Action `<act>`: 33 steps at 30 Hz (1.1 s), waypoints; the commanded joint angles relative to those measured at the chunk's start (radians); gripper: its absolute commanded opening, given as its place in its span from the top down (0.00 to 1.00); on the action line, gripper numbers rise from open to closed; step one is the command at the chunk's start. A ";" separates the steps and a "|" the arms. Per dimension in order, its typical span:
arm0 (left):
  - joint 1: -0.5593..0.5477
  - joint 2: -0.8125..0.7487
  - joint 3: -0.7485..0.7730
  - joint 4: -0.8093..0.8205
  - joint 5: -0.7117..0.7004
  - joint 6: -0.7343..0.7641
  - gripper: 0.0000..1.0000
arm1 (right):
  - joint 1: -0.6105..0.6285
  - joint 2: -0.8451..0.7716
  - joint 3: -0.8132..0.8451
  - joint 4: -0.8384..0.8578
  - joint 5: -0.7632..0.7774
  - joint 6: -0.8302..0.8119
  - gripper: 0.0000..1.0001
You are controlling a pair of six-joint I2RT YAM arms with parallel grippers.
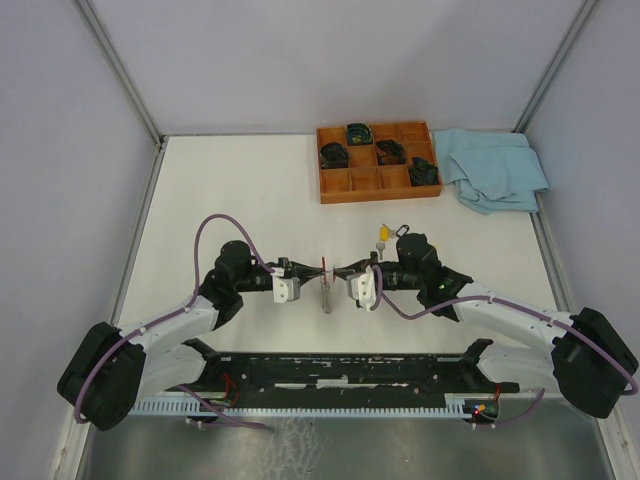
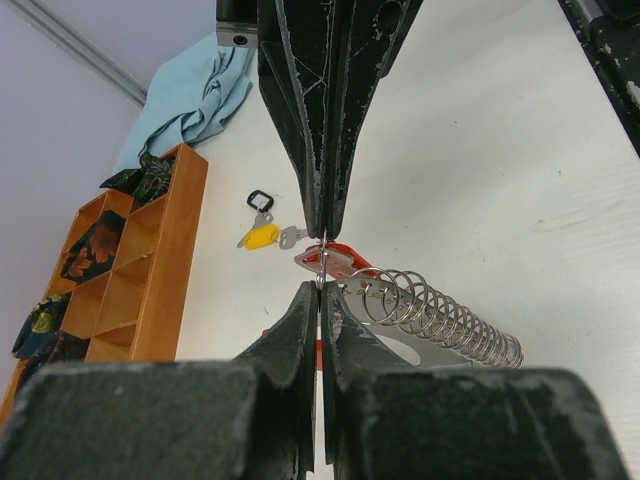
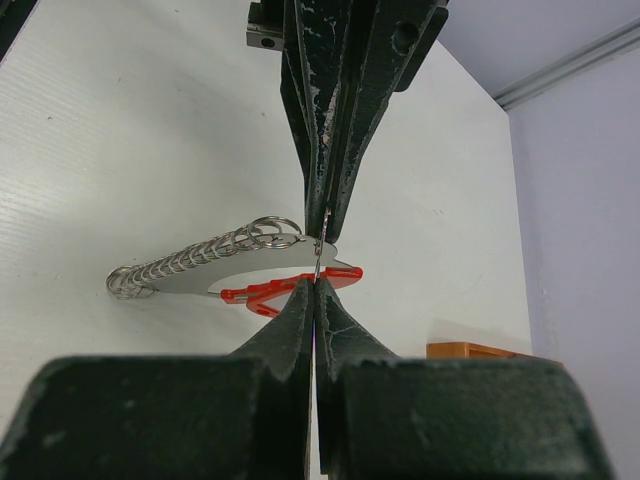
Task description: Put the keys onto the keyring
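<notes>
At the middle of the table (image 1: 230, 200), just beyond the arms' bases, the left tool (image 1: 314, 268) and the right tool (image 1: 338, 271) are brought tip to tip. Both are seen fully closed, each pinched on the thin wire of the keyring (image 1: 325, 267) from opposite sides, so the ring is held up on edge between them. A coiled spring cord is hung from it toward the near side.

The keyring (image 2: 345, 255) is judged light, stiff and springy. Its wire is thin and smooth, so slipping or twisting is likely. It is best taken across the flat of the ring, close to the red band.

Farther back, one yellow-capped key (image 1: 382, 232) is laid flat beside a black loop (image 1: 403, 231), well apart from the ring. It is judged light and rigid, best taken by the plastic cap. The other capped keys cannot be made out.

Farthest off, a wooden tray (image 1: 378, 192) and a blue cloth (image 1: 495, 168) are seen.
</notes>
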 commanded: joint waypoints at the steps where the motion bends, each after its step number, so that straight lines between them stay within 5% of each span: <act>1: 0.002 -0.013 0.033 0.046 -0.001 0.000 0.97 | 0.009 -0.003 0.051 0.020 -0.009 0.017 0.99; 33: -0.006 -0.004 0.037 0.046 0.009 0.000 0.97 | 0.039 0.019 0.037 0.136 0.037 0.088 0.99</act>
